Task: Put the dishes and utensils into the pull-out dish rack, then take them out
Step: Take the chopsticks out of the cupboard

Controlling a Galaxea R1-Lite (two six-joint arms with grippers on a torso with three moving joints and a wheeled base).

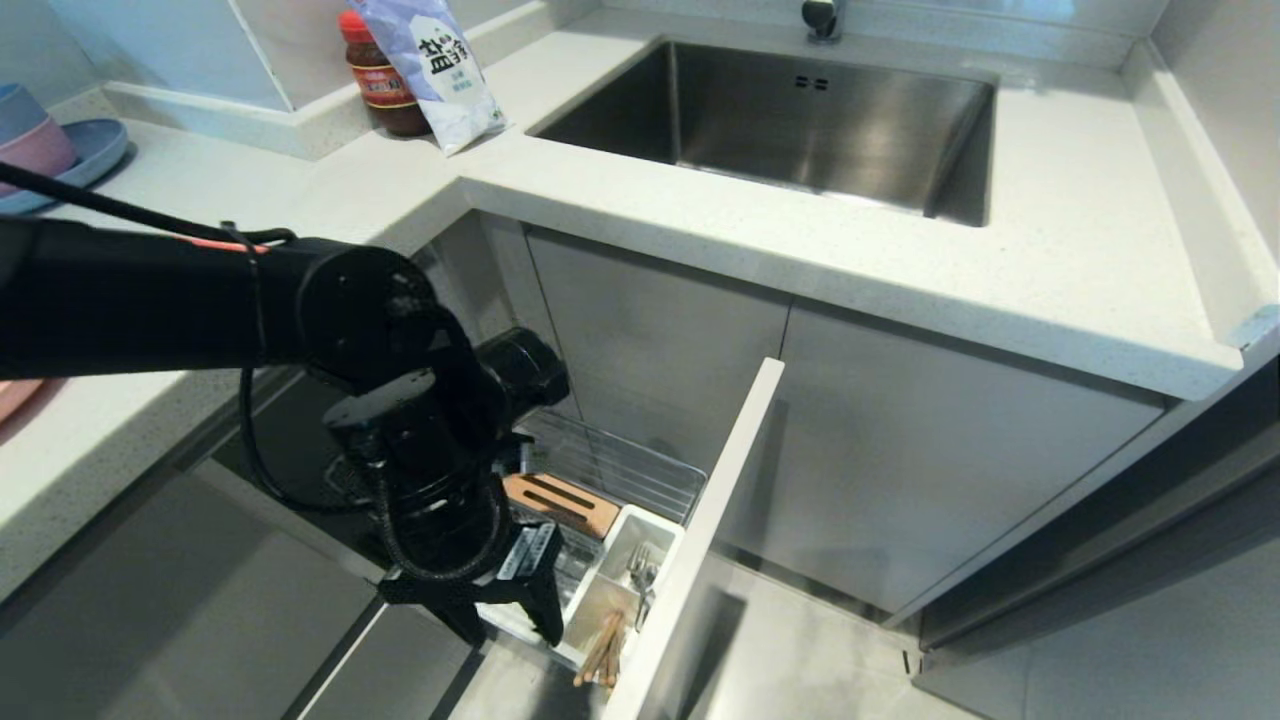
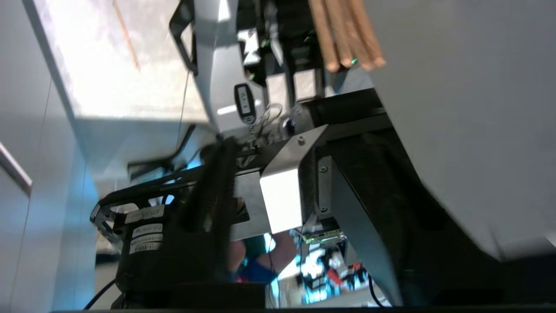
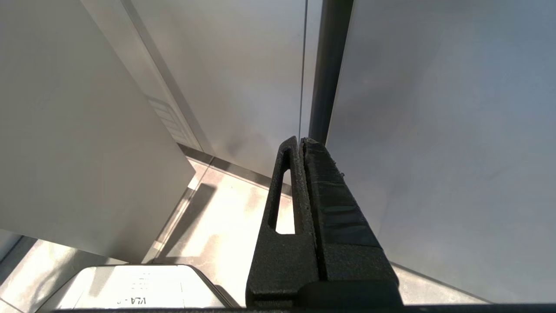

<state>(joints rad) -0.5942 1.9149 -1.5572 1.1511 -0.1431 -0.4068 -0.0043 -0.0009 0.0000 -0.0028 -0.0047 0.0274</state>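
Left claw (image 1: 515, 612) hangs over the near end of the pull-out dish rack (image 1: 640, 470), fingers spread, gripping nothing I can see. Chopsticks (image 1: 601, 650) lean in the near cutlery cell, fork (image 1: 640, 575) in the next. Right claw (image 3: 302, 174) parked, pressed together. Risk: lifting out, a finger probably clips the chopstick tips and tips them over the front panel (image 1: 705, 545).

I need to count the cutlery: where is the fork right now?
In the head view the fork stands in the white cutlery holder of the pull-out dish rack, just behind the chopsticks.
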